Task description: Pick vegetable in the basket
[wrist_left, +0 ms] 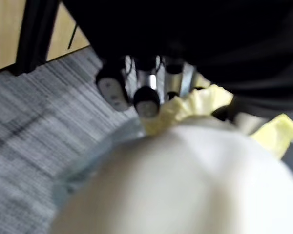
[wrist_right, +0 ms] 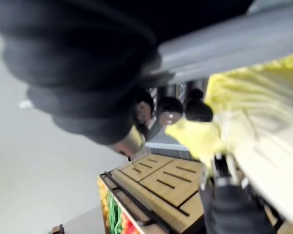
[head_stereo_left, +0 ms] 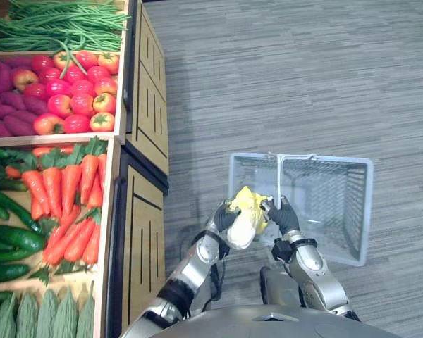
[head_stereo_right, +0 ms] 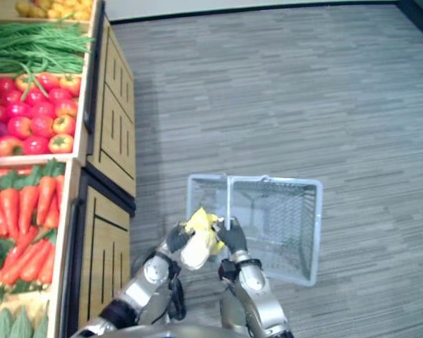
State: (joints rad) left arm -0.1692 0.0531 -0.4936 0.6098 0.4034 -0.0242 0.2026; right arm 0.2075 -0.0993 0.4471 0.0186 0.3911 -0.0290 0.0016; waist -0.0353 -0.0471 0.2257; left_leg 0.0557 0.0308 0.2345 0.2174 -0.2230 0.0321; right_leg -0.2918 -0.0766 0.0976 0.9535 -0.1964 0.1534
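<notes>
At lower centre, the left hand [head_stereo_left: 224, 217] clasps one napa cabbage [head_stereo_left: 247, 213] at the left edge of one wire basket [head_stereo_left: 333, 198], whose handle the right hand holds.

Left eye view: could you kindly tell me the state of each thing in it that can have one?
basket: upright, hanging by its handle from the right hand, nothing inside.
left robot hand: shut on the cabbage.
right robot hand: shut on the basket's handle.
cabbage: lifted, gripped by the left hand only, not yet set down in the basket.
</notes>
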